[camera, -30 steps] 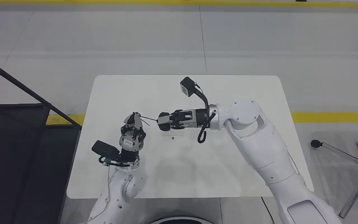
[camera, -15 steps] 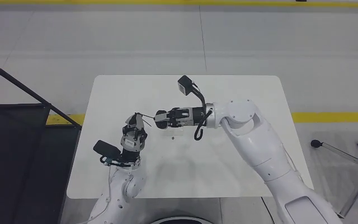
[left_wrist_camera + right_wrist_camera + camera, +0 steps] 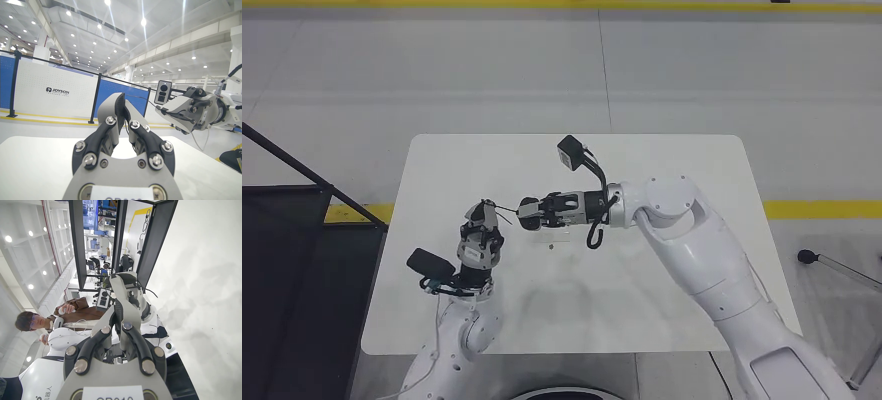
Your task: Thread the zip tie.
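Between the two grippers' tips, the zip tie (image 3: 140,98) is stretching as a thin black strand. One end is running into the left gripper (image 3: 123,95), whose ribbed pads (image 3: 119,109) are clamping tight on it. The rest is reaching across to the nose of the right gripper (image 3: 159,109). That gripper's fingers (image 3: 130,311) are pressing narrow, pad against pad; whether they are actually pinching the strand cannot be told.

Compared with a second ago, the right gripper is sitting closer to the left one and the bare stretch of tie between them is shorter, while the left gripper is holding the same spot.

Below both tools the white table (image 3: 672,170) is lying. Each wrist plate, just behind its fingers, is carrying a white printed label (image 3: 121,192), cut off at the edge and only partly legible. Beyond the left gripper, a white perforated panel (image 3: 37,98) is bearing a dark logo and lettering.
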